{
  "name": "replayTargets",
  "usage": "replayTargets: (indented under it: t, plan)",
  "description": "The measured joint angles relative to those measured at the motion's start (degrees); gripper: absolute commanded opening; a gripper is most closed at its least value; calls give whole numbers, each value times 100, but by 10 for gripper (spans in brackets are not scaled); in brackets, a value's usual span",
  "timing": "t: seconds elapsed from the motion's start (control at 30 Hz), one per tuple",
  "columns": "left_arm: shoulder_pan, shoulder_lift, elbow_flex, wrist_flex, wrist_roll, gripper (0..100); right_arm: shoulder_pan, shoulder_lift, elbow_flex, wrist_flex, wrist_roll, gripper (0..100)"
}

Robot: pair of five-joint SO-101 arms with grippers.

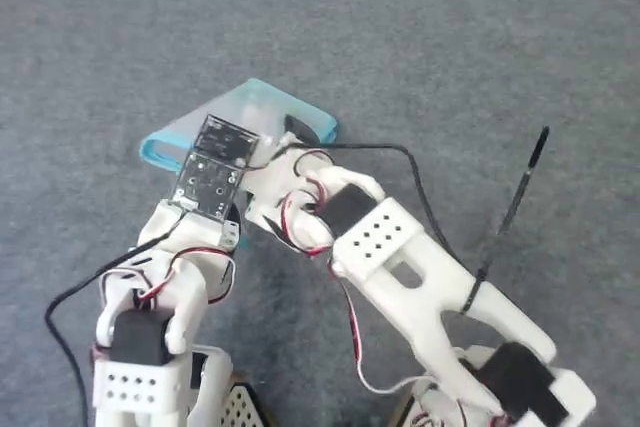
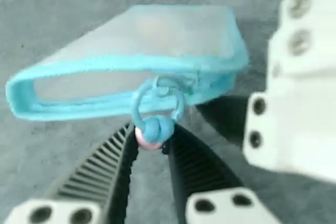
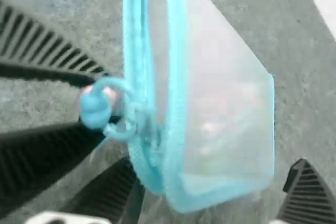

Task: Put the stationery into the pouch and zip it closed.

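Note:
A translucent light-blue pouch [image 1: 262, 112] hangs above the grey carpet, with faint pale shapes showing through its wall [image 3: 210, 124]. My left gripper [image 2: 152, 141] is shut on the blue knot and pink bead of the zipper pull [image 2: 152, 129], whose cord loops through the slider [image 2: 167, 85] on the zip edge. My right gripper [image 3: 212, 174] straddles the pouch's end and is open. One finger [image 3: 113, 198] lies against the zip side. The other finger [image 3: 307, 192] stands a little off the far side. From above, a black right finger [image 1: 296, 130] rests at the pouch's right corner.
Both arms crowd together over the pouch, the right arm's white body [image 2: 296, 77] close beside the left gripper. A black cable [image 1: 385, 149] and a thin black strip [image 1: 525, 182] run beside the right arm. Grey carpet [image 1: 500, 57] lies all around.

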Motion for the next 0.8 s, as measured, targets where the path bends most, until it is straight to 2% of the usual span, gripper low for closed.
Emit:
replayTargets:
  t: [0.27,0.33,0.4,0.47,0.6,0.8]
  plan:
    - [53,-18,-26,-9,-44,9,431,976,-352,9,-220,220]
    - [44,-44,-26,-9,-44,9,440,1046,-404,9,-246,131]
    - [44,-18,-18,-9,-44,9,440,1073,-413,9,-246,0]
    - [44,-18,-18,-9,-44,9,457,1073,-413,9,-264,28]
    - [53,-18,-18,-9,-44,9,695,1064,-448,-35,-651,5]
    - [53,-18,-18,-9,-44,9,897,1055,-510,316,-668,7]
